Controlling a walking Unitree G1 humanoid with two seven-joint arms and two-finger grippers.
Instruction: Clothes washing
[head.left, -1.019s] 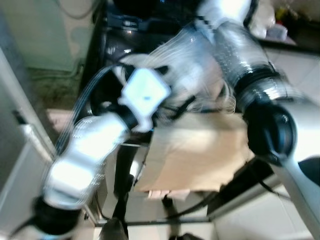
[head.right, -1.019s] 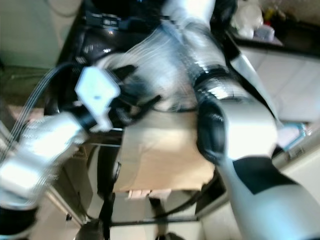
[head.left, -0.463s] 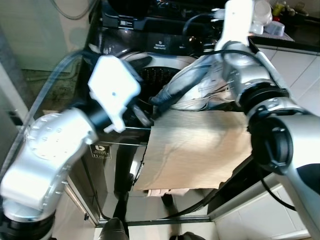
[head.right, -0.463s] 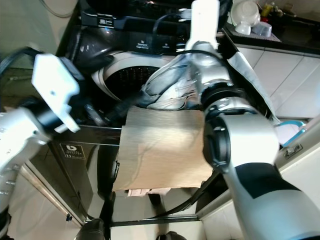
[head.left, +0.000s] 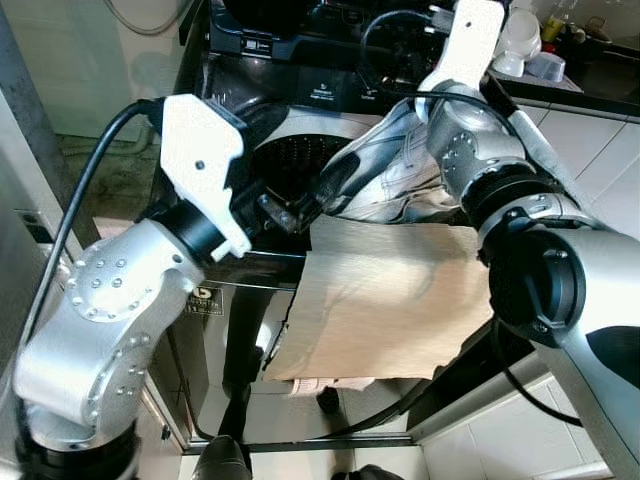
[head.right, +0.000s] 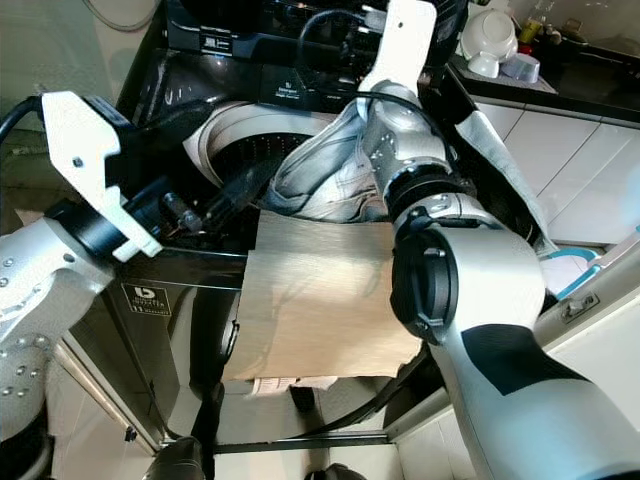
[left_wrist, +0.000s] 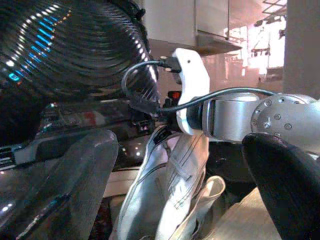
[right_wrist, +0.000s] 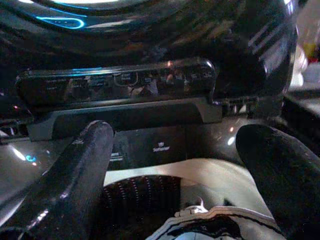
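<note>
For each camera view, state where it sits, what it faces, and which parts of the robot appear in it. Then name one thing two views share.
Eye views: on the head, looking down at the washing machine, both silver arms in frame.
Left wrist view: along the open left gripper, toward the pale garment and right arm.
Right wrist view: along the open right gripper, toward the control panel.
Shared: the garment appears in both wrist views.

The pale jeans (head.right: 330, 170) fill the space right beside the left gripper (head.right: 245, 180), covering half the drum (head.right: 245, 150).

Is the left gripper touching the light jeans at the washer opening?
Cannot tell. In the left eye view its fingers overlap the jeans; the left wrist view shows open fingers, no plain contact.
</note>
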